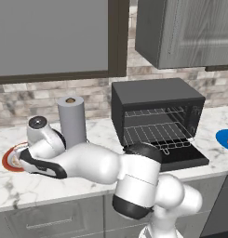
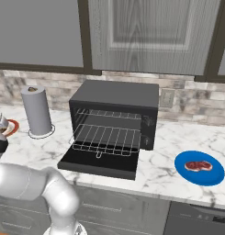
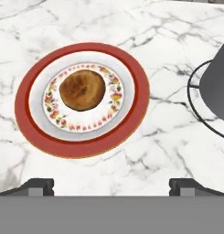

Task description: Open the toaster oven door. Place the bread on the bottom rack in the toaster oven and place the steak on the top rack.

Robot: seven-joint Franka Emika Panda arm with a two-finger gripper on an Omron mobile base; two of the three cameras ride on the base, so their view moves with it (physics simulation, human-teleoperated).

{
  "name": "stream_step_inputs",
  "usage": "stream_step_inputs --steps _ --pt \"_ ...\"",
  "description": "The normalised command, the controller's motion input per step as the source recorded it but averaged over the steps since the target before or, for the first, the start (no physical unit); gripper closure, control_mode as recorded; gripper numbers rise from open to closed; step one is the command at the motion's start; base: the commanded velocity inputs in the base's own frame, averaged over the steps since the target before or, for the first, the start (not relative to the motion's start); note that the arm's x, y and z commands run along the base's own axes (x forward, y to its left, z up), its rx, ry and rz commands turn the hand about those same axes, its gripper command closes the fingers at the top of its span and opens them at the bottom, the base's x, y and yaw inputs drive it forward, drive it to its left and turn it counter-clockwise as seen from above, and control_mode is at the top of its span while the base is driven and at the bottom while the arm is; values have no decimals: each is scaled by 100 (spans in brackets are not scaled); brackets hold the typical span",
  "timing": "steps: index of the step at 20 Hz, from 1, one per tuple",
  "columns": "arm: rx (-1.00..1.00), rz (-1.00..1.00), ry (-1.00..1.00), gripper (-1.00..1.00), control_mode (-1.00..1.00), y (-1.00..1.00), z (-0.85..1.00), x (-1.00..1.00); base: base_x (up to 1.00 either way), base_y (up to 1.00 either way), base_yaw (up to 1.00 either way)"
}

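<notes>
The round golden-brown bread (image 3: 82, 89) lies in the middle of a red-rimmed flowered plate (image 3: 26, 123) on the marble counter. My gripper (image 3: 112, 185) hangs above the plate's near edge, open, with nothing between its fingertips (image 3: 38, 185). The black toaster oven (image 1: 157, 95) stands to the right. Its door (image 1: 183, 161) lies folded down flat. The bottom rack (image 1: 155, 135) is slid partway out over the door, and the top rack (image 1: 152, 113) sits inside above it. The pinkish-red steak (image 2: 198, 165) rests on a blue plate (image 2: 214, 176) right of the oven.
A grey paper-towel roll (image 1: 71, 122) on a ring base stands between the red plate (image 1: 4, 162) and the oven, close to my hand. Wall cabinets (image 1: 180, 28) hang above the oven. The counter's front edge (image 1: 64, 197) runs just below the arm.
</notes>
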Motion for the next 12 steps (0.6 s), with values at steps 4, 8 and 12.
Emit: stream_step_inputs --steps 4,8,12 --pt "0 0 1 -100 -100 21 0 6 0 0 0" --pt "0 0 0 -100 -100 13 -12 0 0 0 0" --pt "0 0 0 -100 -100 13 -42 7 0 0 0"
